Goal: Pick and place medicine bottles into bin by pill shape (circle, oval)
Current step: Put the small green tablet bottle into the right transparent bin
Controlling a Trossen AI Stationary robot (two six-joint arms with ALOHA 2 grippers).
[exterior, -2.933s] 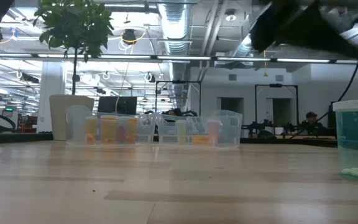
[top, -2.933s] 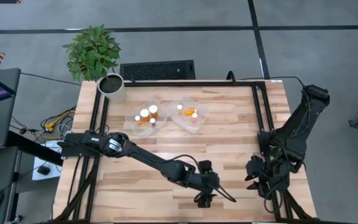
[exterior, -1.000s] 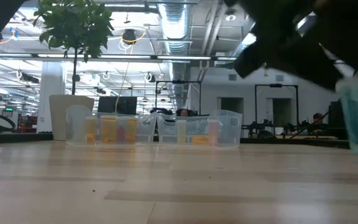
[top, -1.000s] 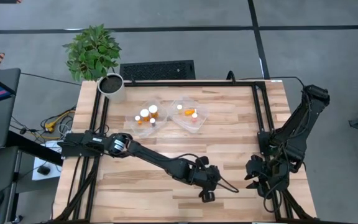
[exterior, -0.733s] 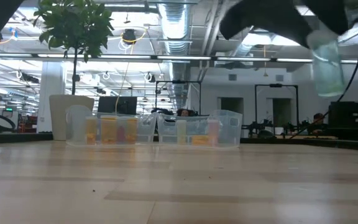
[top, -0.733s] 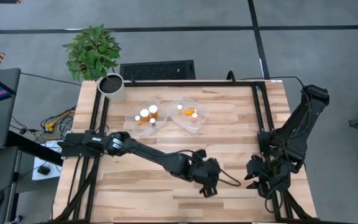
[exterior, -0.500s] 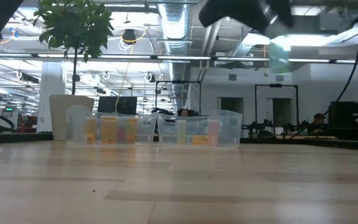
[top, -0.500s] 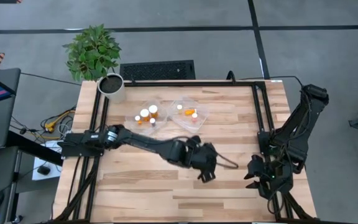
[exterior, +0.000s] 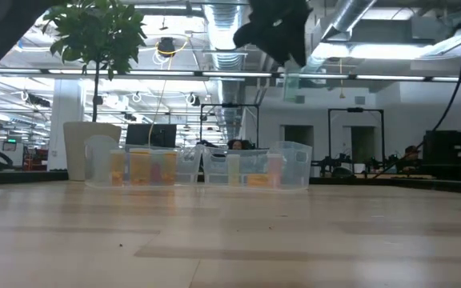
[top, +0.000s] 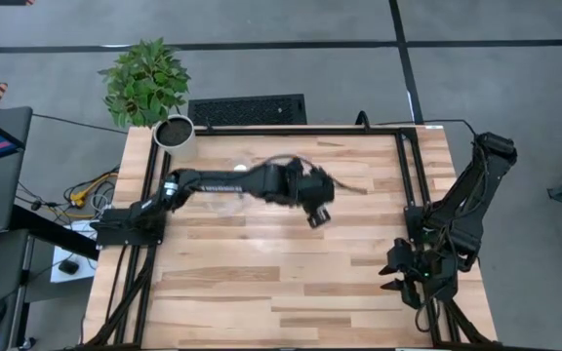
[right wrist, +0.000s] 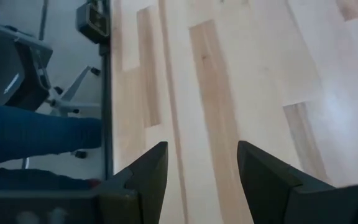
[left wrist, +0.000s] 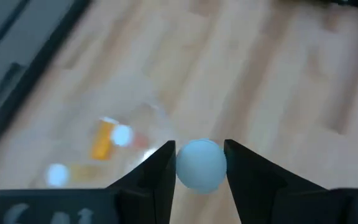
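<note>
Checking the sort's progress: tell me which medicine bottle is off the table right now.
The bottle clamped between the left gripper jaws, carried above the table. The other bottles sit in the clear trays.

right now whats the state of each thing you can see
left gripper: shut on a bottle, raised above the table
bottle: held, white cap showing
right gripper: open, empty, by the table's right edge
trays: upright, bottles inside
plant pot: upright at the corner

Bright, even light comes from ceiling lamps [exterior: 214,32]. The moving left arm [top: 252,183] looks smeared; the left wrist view is blurred.
</note>
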